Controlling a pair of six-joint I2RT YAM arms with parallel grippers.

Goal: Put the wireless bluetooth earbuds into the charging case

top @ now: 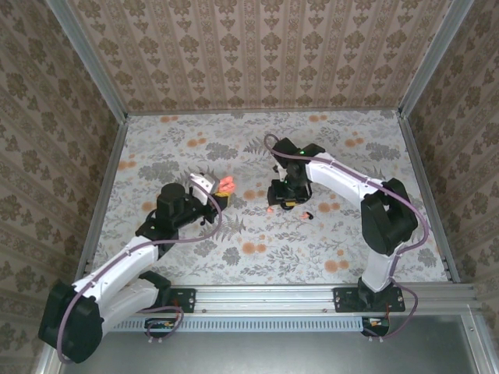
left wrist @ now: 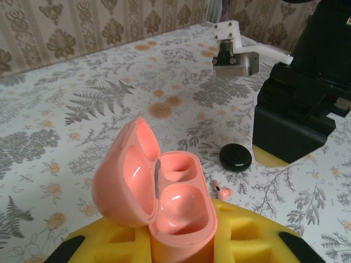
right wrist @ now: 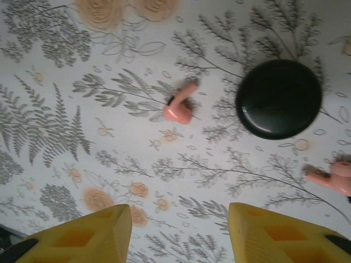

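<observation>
The right jaws hang partly open and empty over the worktop (right wrist: 126,142). A pink earbud (right wrist: 180,107) lies straight ahead of them, with its stem slanting away. The left jaws grip the open charging case (left wrist: 164,192), farther off.

Small pink stemmed earbud (right wrist: 334,178), blurred and cut off at the right wrist view's right edge. Open salmon-pink plastic charging case (left wrist: 164,203), its base hidden between yellow padded fingers (left wrist: 247,235).

Fern-print table (right wrist: 66,137) — black round disc (right wrist: 278,98), pink earbud (right wrist: 180,107) near it, second earbud (right wrist: 334,178) close by
</observation>
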